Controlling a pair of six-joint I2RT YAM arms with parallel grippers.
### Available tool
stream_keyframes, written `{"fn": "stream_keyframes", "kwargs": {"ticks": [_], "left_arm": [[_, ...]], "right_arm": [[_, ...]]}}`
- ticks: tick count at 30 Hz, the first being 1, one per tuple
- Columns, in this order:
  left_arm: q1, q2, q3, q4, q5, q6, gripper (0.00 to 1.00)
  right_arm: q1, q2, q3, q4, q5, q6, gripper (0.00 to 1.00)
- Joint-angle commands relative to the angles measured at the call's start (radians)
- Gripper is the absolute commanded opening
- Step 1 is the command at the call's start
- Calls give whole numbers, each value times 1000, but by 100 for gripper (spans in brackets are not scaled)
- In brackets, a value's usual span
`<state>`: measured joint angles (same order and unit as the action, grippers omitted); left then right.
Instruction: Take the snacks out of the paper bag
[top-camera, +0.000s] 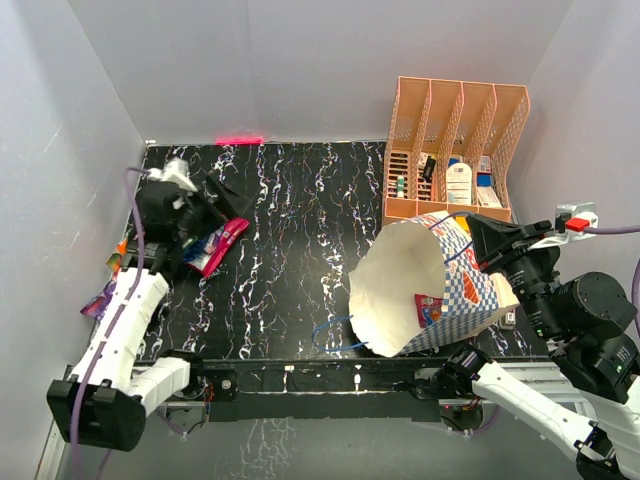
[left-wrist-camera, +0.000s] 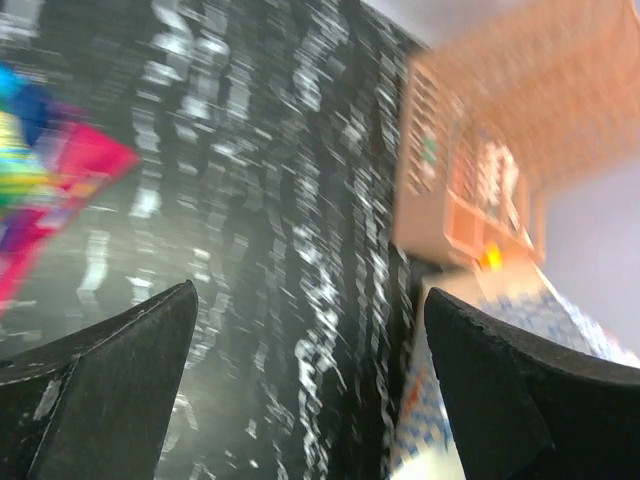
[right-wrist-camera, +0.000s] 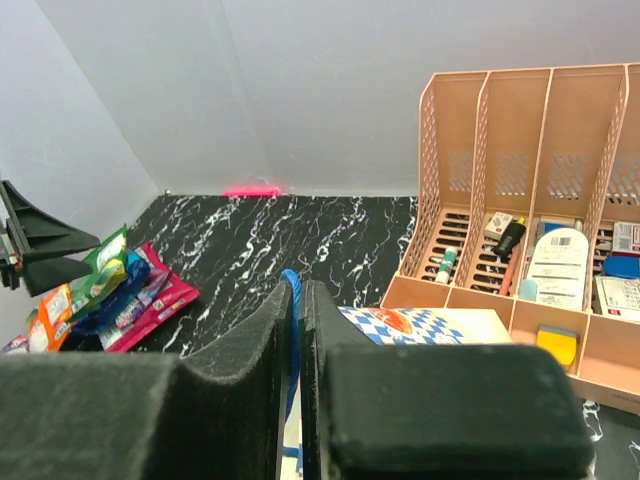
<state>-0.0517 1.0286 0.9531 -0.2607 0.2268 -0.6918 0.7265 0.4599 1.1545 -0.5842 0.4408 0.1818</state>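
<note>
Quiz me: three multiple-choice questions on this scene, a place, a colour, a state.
1. The pile of colourful foil snack packets lies on the black marbled table's: A. left B. centre C. right
2. The blue-and-white checkered paper bag's thin cord handle is: A. red B. blue C. yellow
3. The left hand is: A. shut on a packet B. shut on cord C. open
Answers: A, beside the left arm; B, seen between the right hand's shut fingers; C, fingers wide apart.
</note>
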Motion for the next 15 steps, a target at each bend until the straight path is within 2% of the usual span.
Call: {"fn": "stream_keyframes", "kwargs": {"ticks": [1, 4, 10, 15], "left_arm": [[-272, -59, -25, 105, 68, -4, 92], [-470, -104, -90, 217, 37, -12, 87], [-828, -189, -254, 383, -131, 23, 77], [-1116, -106, -287, 471, -287, 96, 74]], "right_arm": [[4, -8, 51, -39, -42, 2, 7], [5, -27, 66, -92, -130, -3, 7], [4, -120, 50, -142, -213, 43, 7], [5, -158, 76, -277, -159, 123, 7]]}}
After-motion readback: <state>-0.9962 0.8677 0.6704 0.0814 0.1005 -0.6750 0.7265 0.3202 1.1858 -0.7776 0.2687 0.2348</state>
